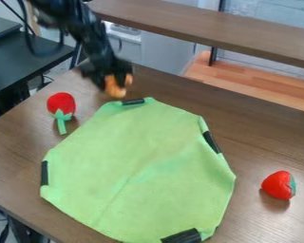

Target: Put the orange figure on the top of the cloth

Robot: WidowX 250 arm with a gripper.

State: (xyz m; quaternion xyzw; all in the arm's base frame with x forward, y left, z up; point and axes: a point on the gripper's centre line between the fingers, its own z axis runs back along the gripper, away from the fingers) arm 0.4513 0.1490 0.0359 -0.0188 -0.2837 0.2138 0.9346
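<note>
The gripper is positioned at the far edge of the green cloth, its fingers clamped on the orange figure, with a red, green-stemmed toy and a toy strawberry on opposite sides of the cloth.

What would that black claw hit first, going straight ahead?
The orange figure in the gripper would lead, likely meeting the table or the far edge of the green cloth; depth is unclear.
</note>
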